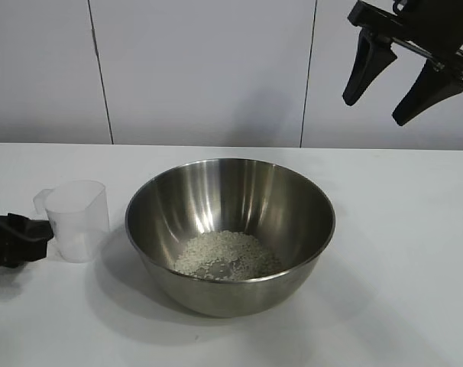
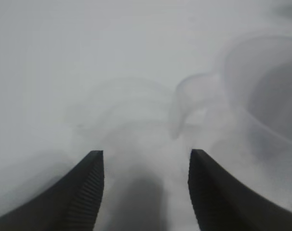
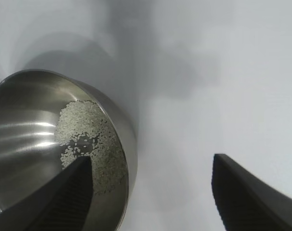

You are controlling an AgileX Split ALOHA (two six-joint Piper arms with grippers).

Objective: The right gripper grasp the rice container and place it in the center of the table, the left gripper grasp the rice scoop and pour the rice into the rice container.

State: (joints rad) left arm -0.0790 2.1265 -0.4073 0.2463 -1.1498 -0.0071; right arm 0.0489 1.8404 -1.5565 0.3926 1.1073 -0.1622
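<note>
The rice container point(image 1: 239, 187), a wide steel bowl, stands in the middle of the table point(image 1: 403, 260) with a heap of rice point(image 1: 228, 256) at its bottom. The rice scoop point(image 1: 79, 220), a translucent cup, stands upright and looks empty just left of the bowl. My left gripper point(image 1: 39, 233) lies low at the table's left edge beside the scoop's tab handle point(image 2: 184, 98), open, with nothing between its fingers point(image 2: 90, 187). My right gripper point(image 1: 375, 111) hangs open high above the table's back right. In its wrist view, the right gripper point(image 3: 152, 160) looks down past the bowl point(image 3: 20, 120).
A pale panelled wall point(image 1: 201, 69) runs behind the table. White tabletop lies to the right of the bowl and in front of it.
</note>
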